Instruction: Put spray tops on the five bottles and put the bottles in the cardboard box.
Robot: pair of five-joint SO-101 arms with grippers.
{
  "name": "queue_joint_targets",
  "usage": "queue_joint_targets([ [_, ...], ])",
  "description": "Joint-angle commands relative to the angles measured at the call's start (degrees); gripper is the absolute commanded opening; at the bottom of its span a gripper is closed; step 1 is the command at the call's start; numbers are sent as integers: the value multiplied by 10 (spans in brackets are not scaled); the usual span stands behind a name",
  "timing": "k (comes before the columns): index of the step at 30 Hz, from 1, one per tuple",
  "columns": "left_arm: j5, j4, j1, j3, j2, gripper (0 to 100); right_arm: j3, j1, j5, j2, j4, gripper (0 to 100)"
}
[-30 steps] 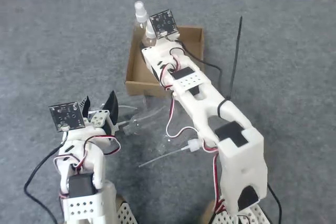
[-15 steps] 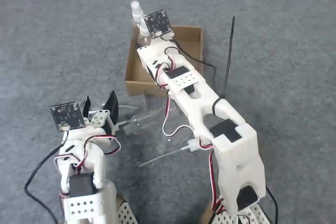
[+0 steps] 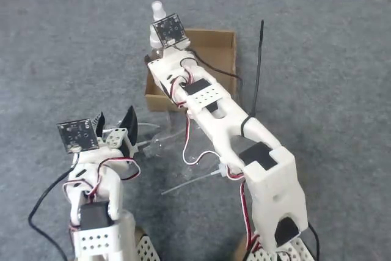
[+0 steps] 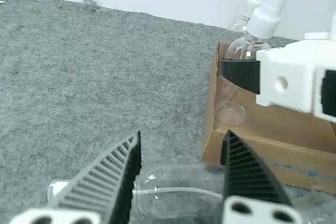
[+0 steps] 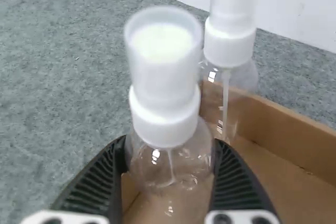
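My right gripper [image 5: 168, 169] is shut on a clear bottle [image 5: 169, 153] with a capped white spray top [image 5: 164, 72], held upright over the far left corner of the cardboard box [image 3: 220, 44]. Just behind it in that corner stands a second bottle [image 5: 231, 45] with its spray top on. My left gripper [image 3: 115, 119] is open near the front left. It hovers over a clear bottle [image 4: 178, 198] lying on its side on the carpet. The left wrist view also shows the held bottle [image 4: 245, 51] at the box [image 4: 262, 145].
A loose spray top with a long dip tube [image 3: 198, 177] lies on the carpet beside the right arm. More clear bottles [image 3: 160, 139] lie in front of the box. A thin black strap [image 3: 259, 59] stands up to the right of the box.
The right arm has swung to the left with the bottle in it, toward the box's far left corner. The left arm has kept still.
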Motion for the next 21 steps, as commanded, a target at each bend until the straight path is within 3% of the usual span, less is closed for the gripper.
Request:
queue_joint_targets([
  [1, -5, -4, -1, -7, -11, 233, -24, -15, -6, -25, 7, 60],
  [9, -5, -4, -2, -7, -11, 233, -22, -17, -4, -22, 13, 195],
  [21, -5, -4, -3, -7, -11, 233, -21, -18, -5, -37, 46, 262],
])
